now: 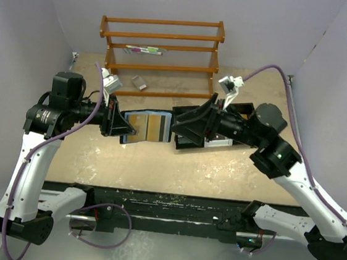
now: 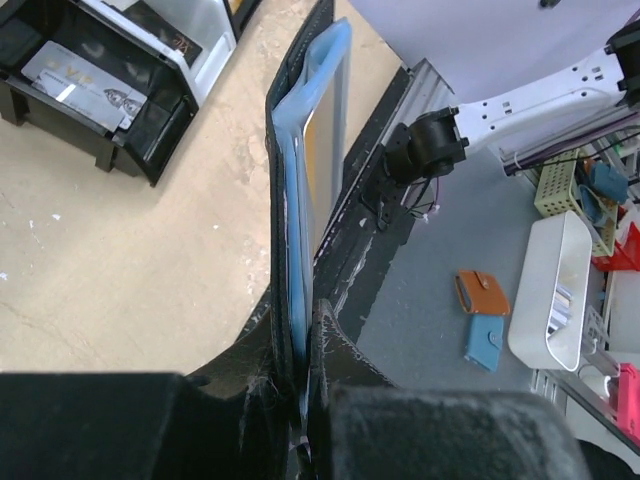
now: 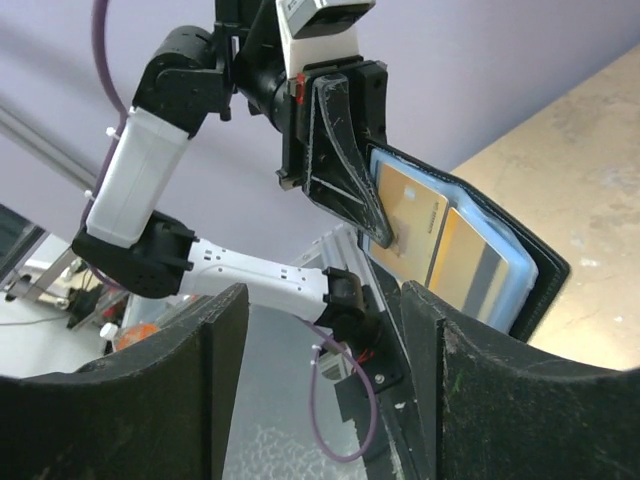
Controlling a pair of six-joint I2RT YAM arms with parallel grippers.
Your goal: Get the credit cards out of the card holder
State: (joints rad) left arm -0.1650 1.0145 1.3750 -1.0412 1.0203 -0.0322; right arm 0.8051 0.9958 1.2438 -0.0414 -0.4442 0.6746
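Black card holder (image 3: 522, 268) hanging open before the wooden rack (image 1: 160, 54), credit cards (image 3: 410, 220) inside.
Left gripper (image 1: 122, 126) is pinching its left edge; right gripper (image 3: 325, 390) is hovering, spread, at the free edge.

Credit cards (image 1: 136, 126) sit in the card holder (image 1: 150, 113) over the table (image 1: 157, 165) — rack (image 1: 161, 67) behind, tray (image 1: 243, 105) at right.

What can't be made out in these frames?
- Top view: right gripper covers the card holder's right edge; contact unclear.
- Left wrist: card holder seen edge-on; credit cards mostly hidden inside it.
- Right wrist: the gripper itself hides the card holder's lower corner.
- Card print: too small in every view.
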